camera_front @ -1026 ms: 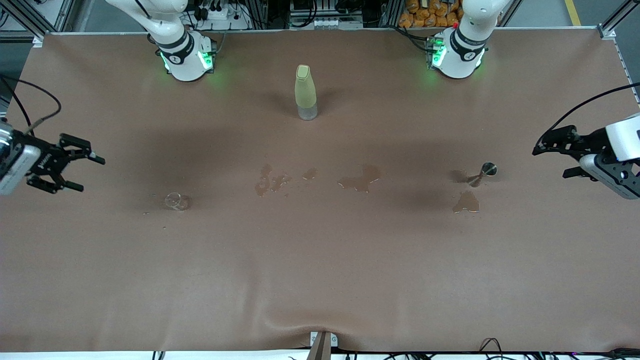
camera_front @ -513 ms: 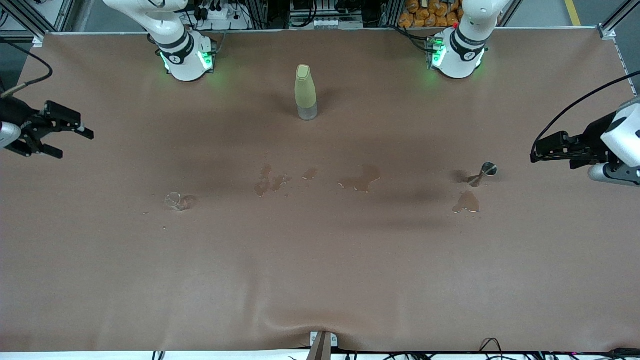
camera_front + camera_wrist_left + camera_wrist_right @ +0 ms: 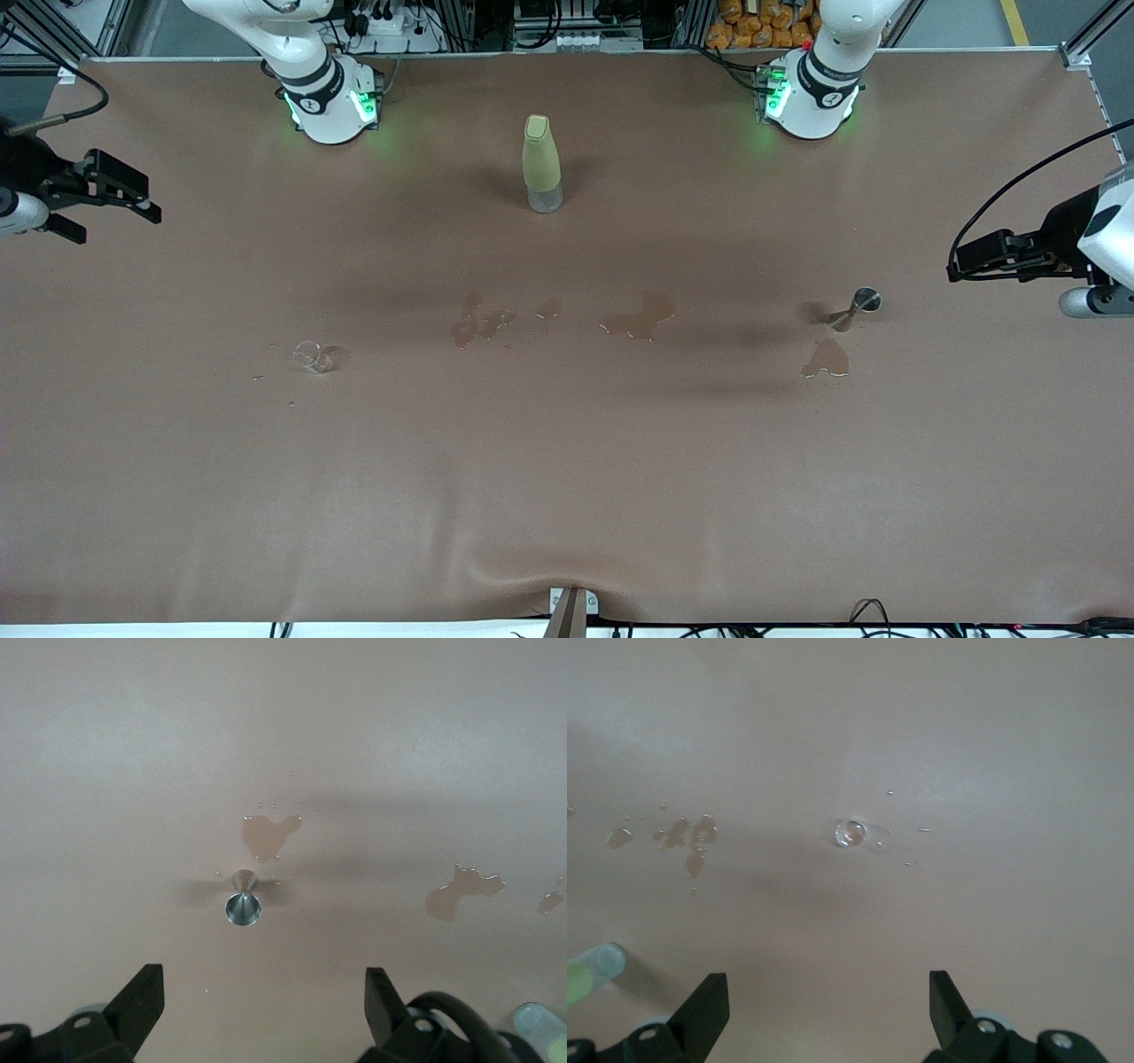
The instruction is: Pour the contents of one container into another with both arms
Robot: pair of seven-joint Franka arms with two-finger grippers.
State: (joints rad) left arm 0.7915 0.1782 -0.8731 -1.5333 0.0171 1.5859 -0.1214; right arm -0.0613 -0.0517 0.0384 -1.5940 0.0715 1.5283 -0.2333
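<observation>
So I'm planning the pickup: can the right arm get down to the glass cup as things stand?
Probably yes. The right gripper hangs open over the right arm's end of the table, and the glass cup stands alone with nothing around it.

Even, soft overhead light falls on the counter (image 3: 567, 461), leaving broad, faint shadows under the raised arms. The wet patches (image 3: 636, 319) glint at their edges. Both wrist views look hazy and washed out, and the bottle (image 3: 540, 164) casts a short shadow.
</observation>
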